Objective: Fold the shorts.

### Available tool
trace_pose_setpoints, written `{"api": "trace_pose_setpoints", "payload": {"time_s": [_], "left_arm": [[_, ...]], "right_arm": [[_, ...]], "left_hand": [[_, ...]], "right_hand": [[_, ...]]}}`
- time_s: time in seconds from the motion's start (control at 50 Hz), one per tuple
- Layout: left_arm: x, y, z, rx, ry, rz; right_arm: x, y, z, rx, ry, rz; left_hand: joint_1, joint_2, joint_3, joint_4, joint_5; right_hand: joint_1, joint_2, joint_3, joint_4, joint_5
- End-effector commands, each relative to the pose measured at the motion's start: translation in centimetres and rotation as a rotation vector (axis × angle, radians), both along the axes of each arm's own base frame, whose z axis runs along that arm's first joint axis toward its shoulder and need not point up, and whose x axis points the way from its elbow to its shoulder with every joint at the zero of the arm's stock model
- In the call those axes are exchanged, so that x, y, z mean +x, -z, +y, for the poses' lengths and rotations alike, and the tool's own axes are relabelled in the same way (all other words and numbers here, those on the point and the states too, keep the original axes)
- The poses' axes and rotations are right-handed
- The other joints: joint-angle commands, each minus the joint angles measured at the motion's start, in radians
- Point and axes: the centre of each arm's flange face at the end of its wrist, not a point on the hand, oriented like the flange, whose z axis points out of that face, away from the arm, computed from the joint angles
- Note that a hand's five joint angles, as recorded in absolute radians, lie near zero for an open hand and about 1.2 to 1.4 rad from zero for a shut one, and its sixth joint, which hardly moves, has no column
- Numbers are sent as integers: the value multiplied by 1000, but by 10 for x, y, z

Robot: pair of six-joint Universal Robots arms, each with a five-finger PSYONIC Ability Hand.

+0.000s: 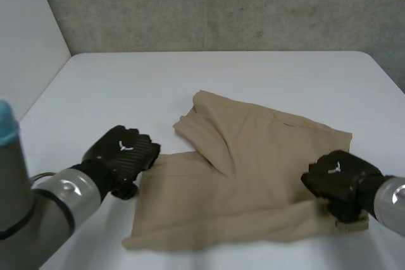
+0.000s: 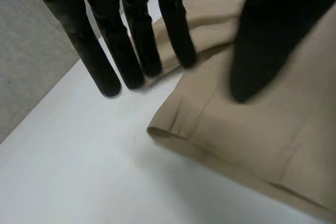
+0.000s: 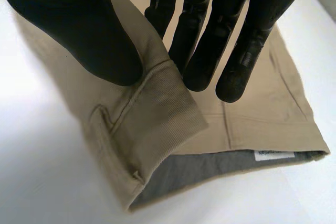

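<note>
**A:** Where are the shorts?

**B:** The shorts (image 1: 253,175) lie spread on the table (image 1: 126,80), from the centre to the lower right of the head view. A fold runs across them near the middle of the frame.

**A:** And the left hand?

**B:** The left hand (image 1: 123,150) is at lower left, at the cloth's left edge. Its wrist view shows its fingers (image 2: 134,51) straight, tips down where the table meets the cloth's edge, and its thumb in the air above the cloth. It is released and grips nothing.

**A:** The right hand?

**B:** The right hand (image 1: 338,178) is at lower right, on the waistband (image 3: 168,103) corner. The thumb is on the outside of the band's upper layer and the fingers (image 3: 199,61) are on the other side, so it is grasping that layer. Under the raised layer are grey lining (image 3: 184,174) and a white label (image 3: 273,154).
</note>
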Motion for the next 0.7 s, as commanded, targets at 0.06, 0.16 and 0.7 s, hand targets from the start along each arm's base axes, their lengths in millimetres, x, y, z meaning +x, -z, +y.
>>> {"api": "trace_pose_setpoints", "payload": {"time_s": [0.06, 0.16, 0.7], "left_arm": [[-4, 8, 0, 128, -105, 166], [-5, 19, 4, 205, -137, 195], [-12, 79, 0, 337, -189, 45]], "right_arm": [[0, 21, -28, 16, 141, -62], [5, 25, -20, 29, 125, -43], [2, 8, -13, -35, 130, -69]], "left_hand": [[-266, -298, -317, -314, -321], [-252, -283, -302, -299, -306], [-105, -136, -155, -152, -160]], "right_hand": [[416, 226, 187, 203, 224], [416, 226, 187, 203, 224], [416, 226, 187, 203, 224]]}}
